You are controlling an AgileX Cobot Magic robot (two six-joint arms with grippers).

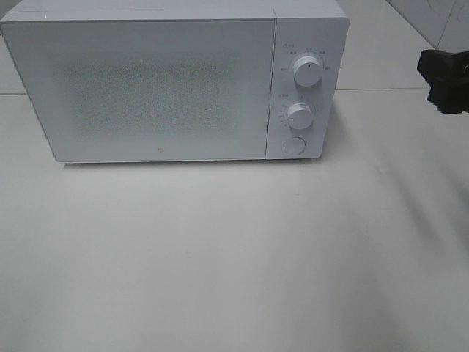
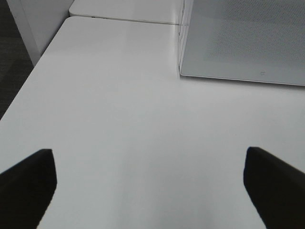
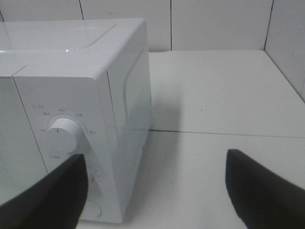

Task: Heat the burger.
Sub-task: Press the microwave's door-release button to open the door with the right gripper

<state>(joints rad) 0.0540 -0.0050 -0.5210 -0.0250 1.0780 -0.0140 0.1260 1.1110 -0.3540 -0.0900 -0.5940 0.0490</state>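
The burger is out of view in all three views. A white microwave [image 1: 161,81] stands at the back of the white table with its door shut; nothing shows through the speckled door. My left gripper [image 2: 150,191] is open over bare table, left of the microwave's front corner [image 2: 181,71], nothing between its fingers. My right gripper [image 3: 155,191] is open too, hovering beside the microwave's right side, level with the upper knob [image 3: 62,136]. In the exterior view only a black part of the right arm [image 1: 445,79] shows at the right edge.
The microwave's panel carries two white knobs [image 1: 306,70] [image 1: 300,115] and a round button [image 1: 293,146]. The white table [image 1: 234,257] spreads in front. A tiled wall [image 3: 214,24] runs behind, and the table's left edge [image 2: 28,81] drops to dark floor.
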